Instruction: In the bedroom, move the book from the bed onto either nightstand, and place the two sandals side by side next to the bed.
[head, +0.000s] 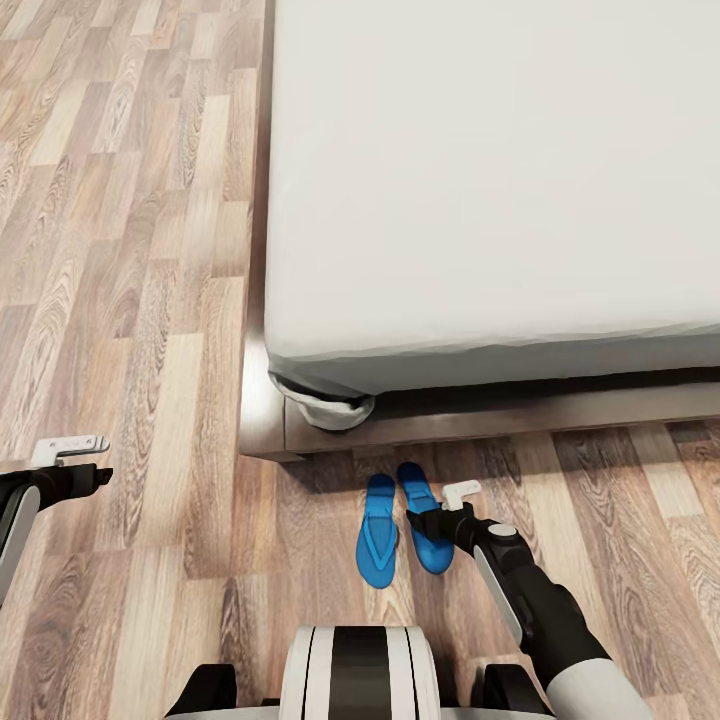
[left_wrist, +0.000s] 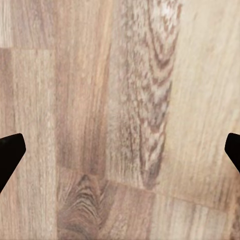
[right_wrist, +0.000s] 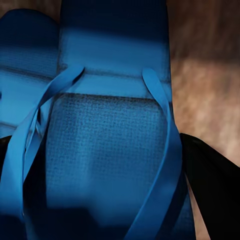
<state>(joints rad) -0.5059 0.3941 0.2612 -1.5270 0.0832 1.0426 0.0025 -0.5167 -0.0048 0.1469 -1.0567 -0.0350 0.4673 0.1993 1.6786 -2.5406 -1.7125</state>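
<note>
Right gripper (head: 432, 517) straddles sandal (head: 428, 520) (unbranded).

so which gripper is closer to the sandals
Right. The right gripper is directly over the sandals, at the one nearer it, beside the bed. The left gripper hangs over bare floor, well off to their left.

A bedroom in a home is shown. A large bed (head: 480, 180) with a white-sheeted mattress is set on a wood-plank floor (head: 120, 300). Blue sandals (head: 400, 525) are laid beside it.
</note>
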